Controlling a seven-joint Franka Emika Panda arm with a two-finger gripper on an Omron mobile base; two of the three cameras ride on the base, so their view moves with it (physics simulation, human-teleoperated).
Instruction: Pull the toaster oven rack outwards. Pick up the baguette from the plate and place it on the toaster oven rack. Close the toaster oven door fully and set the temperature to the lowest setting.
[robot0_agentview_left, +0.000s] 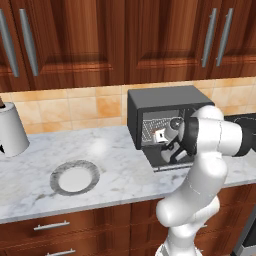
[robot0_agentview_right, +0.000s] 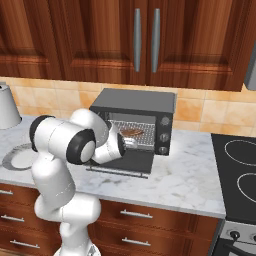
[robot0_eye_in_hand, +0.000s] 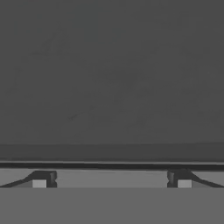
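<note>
The dark grey toaster oven (robot0_agentview_left: 167, 100) (robot0_agentview_right: 137, 102) stands on the counter with its toaster oven door (robot0_agentview_left: 162, 159) (robot0_agentview_right: 125, 162) dropped open and flat. Inside, the reddish-brown baguette (robot0_agentview_right: 133, 132) lies on the wire toaster oven rack (robot0_agentview_right: 145, 137) (robot0_agentview_left: 148, 129). The round plate (robot0_agentview_left: 75, 178) (robot0_agentview_right: 17, 158) sits bare on the counter to the left. My gripper (robot0_agentview_left: 169, 150) (robot0_eye_in_hand: 111, 180) hovers low over the open door in front of the cavity. Its fingertips (robot0_eye_in_hand: 43, 179) stand wide apart, open, with nothing between them. A dark grey surface with a thin edge faces the hand.
A white cylindrical canister (robot0_agentview_left: 11, 131) (robot0_agentview_right: 7, 107) stands at the back left of the marble counter (robot0_agentview_left: 115, 165). Round knobs (robot0_agentview_right: 164, 135) line the oven's right panel. A black stovetop (robot0_agentview_right: 237, 172) lies to the right. Wooden cabinets hang above.
</note>
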